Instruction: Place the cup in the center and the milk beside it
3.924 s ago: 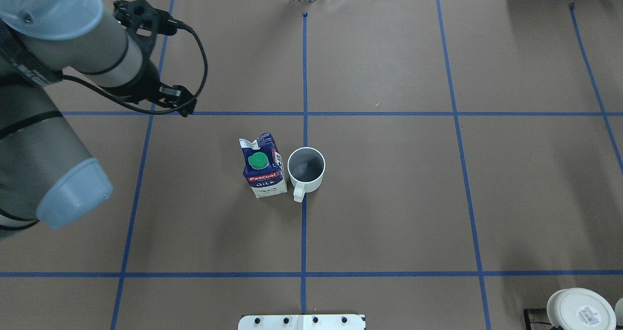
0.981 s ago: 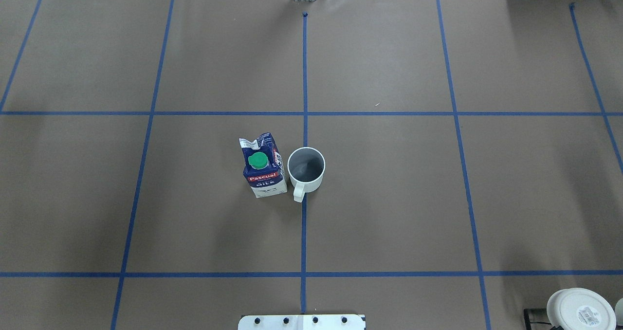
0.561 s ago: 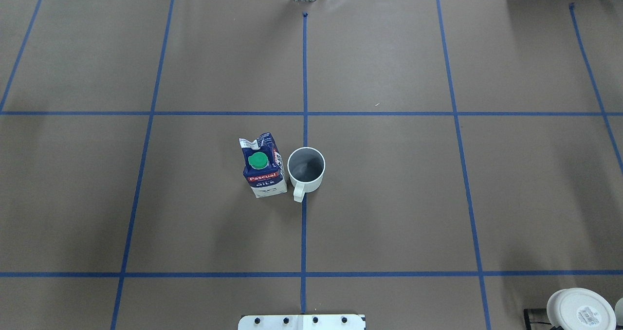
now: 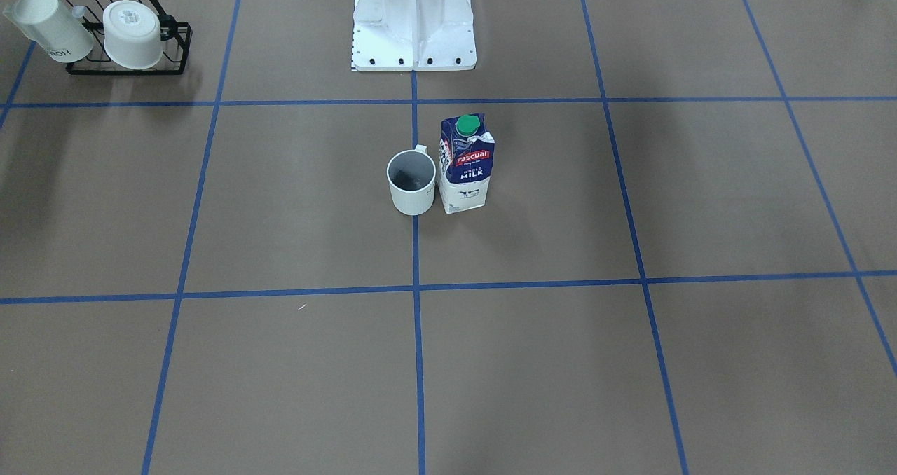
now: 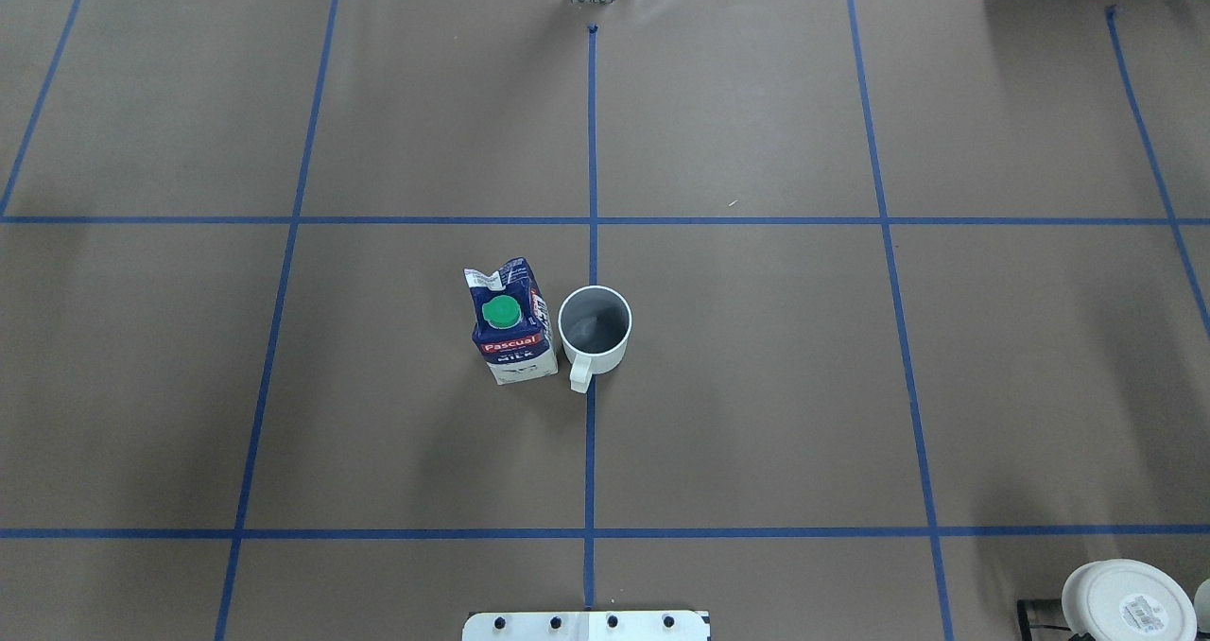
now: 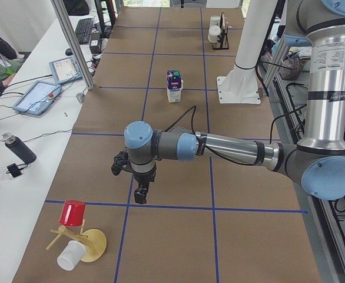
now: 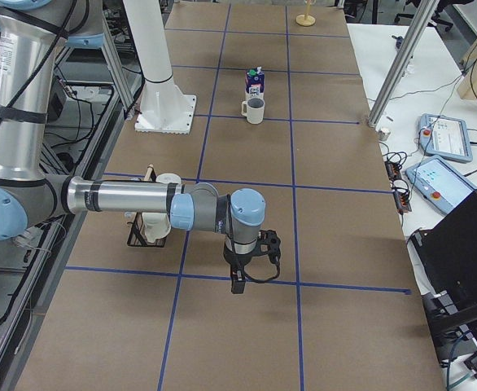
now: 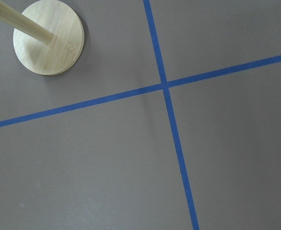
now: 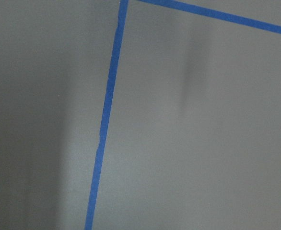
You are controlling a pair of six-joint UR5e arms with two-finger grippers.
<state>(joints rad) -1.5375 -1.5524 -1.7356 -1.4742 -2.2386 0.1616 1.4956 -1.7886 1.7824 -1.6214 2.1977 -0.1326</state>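
Observation:
The white cup (image 5: 595,324) stands upright on the centre blue line, handle toward the robot; it also shows in the front-facing view (image 4: 411,181) and the right view (image 7: 255,110). The blue-and-white milk carton (image 5: 510,324) with the green cap stands upright right beside it, on the robot's left side (image 4: 466,167) (image 6: 173,86). My left gripper (image 6: 140,194) hangs far from them near the table's left end. My right gripper (image 7: 237,281) hangs near the right end. I cannot tell whether either is open or shut.
A black rack (image 4: 129,69) with two other white cups stands at the robot's right corner (image 7: 145,232). A wooden stand (image 6: 93,244) with a red cup (image 6: 72,213) lies at the left end; its round base (image 8: 48,43) shows under the left wrist. The robot base (image 4: 413,19) stands behind the cup.
The left arm, over the table's left part 3.9 s ago, has left the overhead view. The cup and the carton have not moved.

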